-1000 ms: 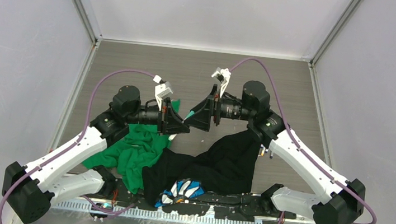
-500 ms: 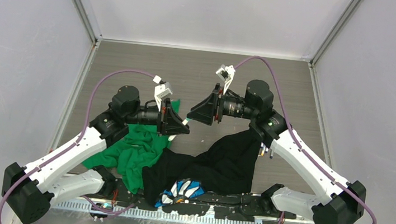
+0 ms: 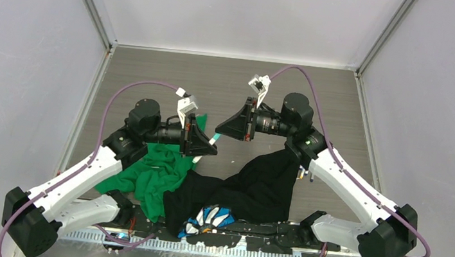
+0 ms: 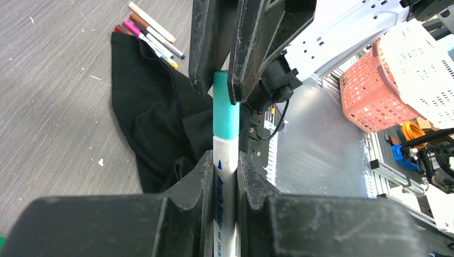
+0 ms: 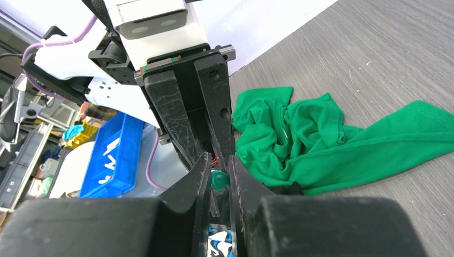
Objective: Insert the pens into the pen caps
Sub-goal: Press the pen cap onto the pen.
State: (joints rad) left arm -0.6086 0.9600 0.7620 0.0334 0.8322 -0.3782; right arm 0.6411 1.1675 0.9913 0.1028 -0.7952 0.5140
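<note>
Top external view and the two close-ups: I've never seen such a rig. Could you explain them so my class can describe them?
Two white-and-black robot arms stand at a grey wood-grain table. The overhead picture looks down from behind them; the others come from cameras on each wrist. A crumpled green cloth, a black cloth and loose marker pens lie on it. The left gripper clamps a white-barrelled pen wearing a teal cap. The right gripper flanks the cap's tip and grips it.
</note>
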